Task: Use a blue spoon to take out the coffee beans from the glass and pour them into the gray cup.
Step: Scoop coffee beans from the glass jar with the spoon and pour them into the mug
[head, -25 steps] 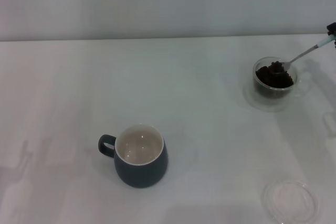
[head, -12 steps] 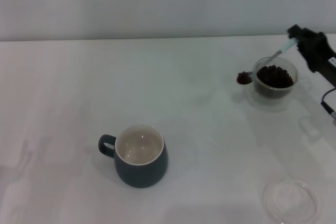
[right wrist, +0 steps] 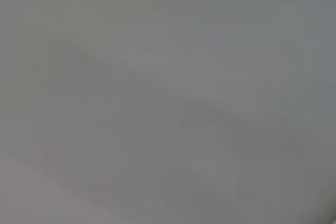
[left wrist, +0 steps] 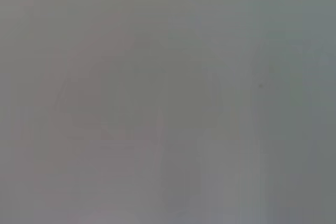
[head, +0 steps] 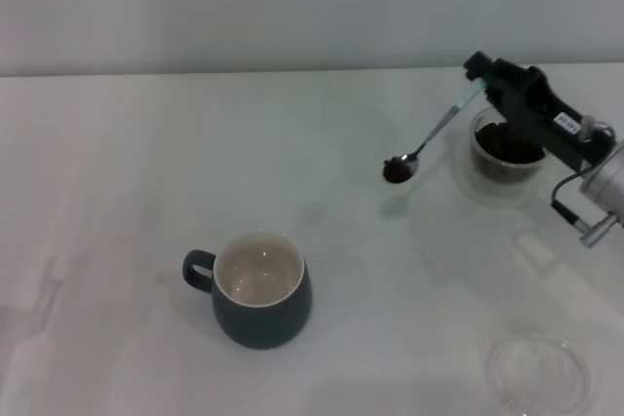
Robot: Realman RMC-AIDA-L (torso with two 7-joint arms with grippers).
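Note:
In the head view my right gripper (head: 478,75) is shut on the pale-blue handle of the blue spoon (head: 429,141), above the table at the right. The spoon slopes down to the left and its bowl carries a small heap of coffee beans (head: 398,170). The clear glass (head: 505,148) with more dark beans stands just behind the gripper, partly hidden by it. The gray cup (head: 260,289) with its cream inside stands at the lower middle, well left of the spoon, and looks empty. The left gripper is out of view. Both wrist views show only flat grey.
A flat clear glass saucer (head: 539,373) lies at the front right corner. The white table (head: 146,172) runs back to a pale wall.
The right gripper has lifted the spoon with beans out of the glass and carried it left, away from the glass and toward the cup. The cup and saucer have not moved.

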